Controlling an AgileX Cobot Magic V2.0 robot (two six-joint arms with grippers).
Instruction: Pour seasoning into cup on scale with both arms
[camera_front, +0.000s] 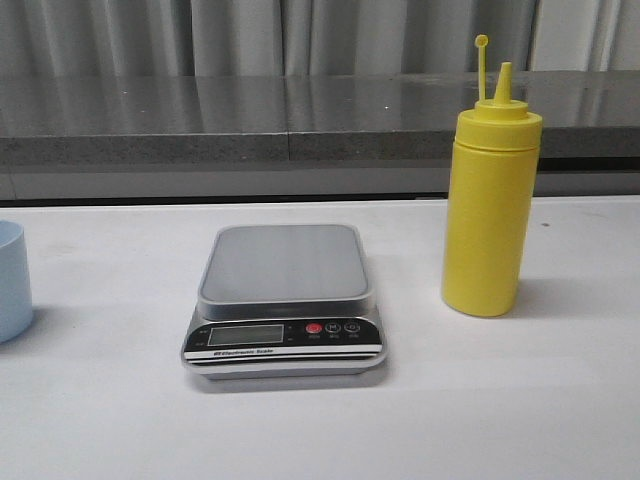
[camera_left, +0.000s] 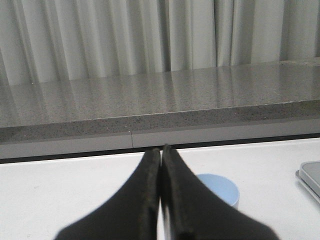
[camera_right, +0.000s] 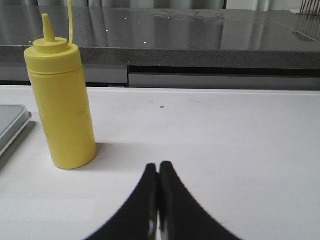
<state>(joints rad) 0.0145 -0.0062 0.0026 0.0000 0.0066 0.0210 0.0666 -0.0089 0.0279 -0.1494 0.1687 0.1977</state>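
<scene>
The silver-grey scale (camera_front: 285, 262) lies at the middle of the white table with nothing on its platform; its corner shows as the scale (camera_left: 311, 176) and the scale (camera_right: 11, 125) in the wrist views. The yellow seasoning bottle (camera_front: 490, 205) stands upright to its right, seen also as the seasoning bottle (camera_right: 61, 102). The pale blue cup (camera_front: 12, 280) stands at the far left edge, and the cup (camera_left: 222, 188) sits partly hidden behind my left gripper (camera_left: 161, 149), which is shut and empty. My right gripper (camera_right: 158, 166) is shut and empty, short of the bottle. Neither arm shows in the front view.
A grey speckled ledge (camera_front: 300, 115) runs along the back of the table under pale curtains (camera_left: 150, 35). White tabletop (camera_right: 225, 135) stretches beside the bottle.
</scene>
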